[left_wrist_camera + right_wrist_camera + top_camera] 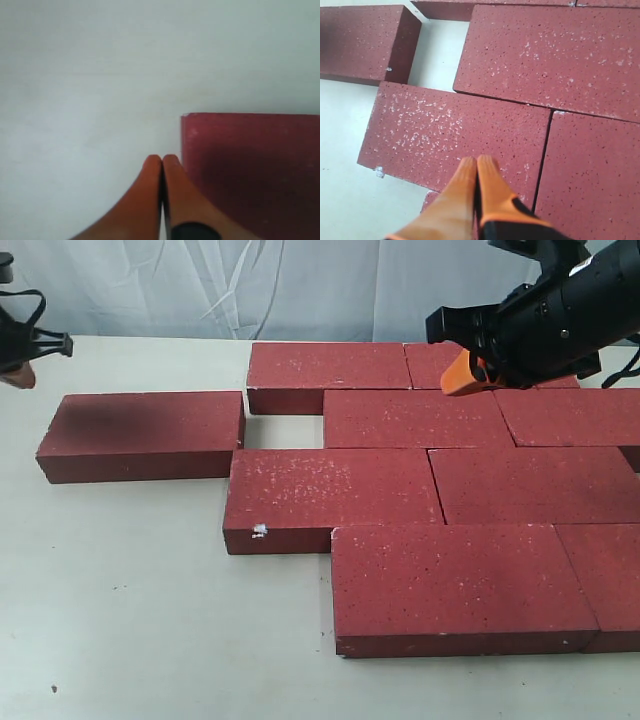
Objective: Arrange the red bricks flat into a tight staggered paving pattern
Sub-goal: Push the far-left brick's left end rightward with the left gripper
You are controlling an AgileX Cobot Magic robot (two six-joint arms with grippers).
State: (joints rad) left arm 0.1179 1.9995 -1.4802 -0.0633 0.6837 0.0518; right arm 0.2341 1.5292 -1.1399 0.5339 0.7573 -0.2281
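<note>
Several red bricks lie flat on the table. Most form a staggered block, among them the front-left brick [330,495] and the nearest brick [455,585]. One loose brick [140,435] lies to the left, with a small gap between it and the second-row brick [418,418]. My left gripper [18,375] hovers shut and empty at the far left edge; in the left wrist view its tips [162,159] sit beside the loose brick's corner [250,170]. My right gripper [462,380] is shut and empty above the back right bricks; its tips [477,161] hang over a speckled brick [445,130].
The bricks rest on a white table [130,620], bare at the left and front. A white curtain [250,285] hangs behind. A small white chip [259,531] clings to the front-left brick's corner. The paving runs past the view's right edge.
</note>
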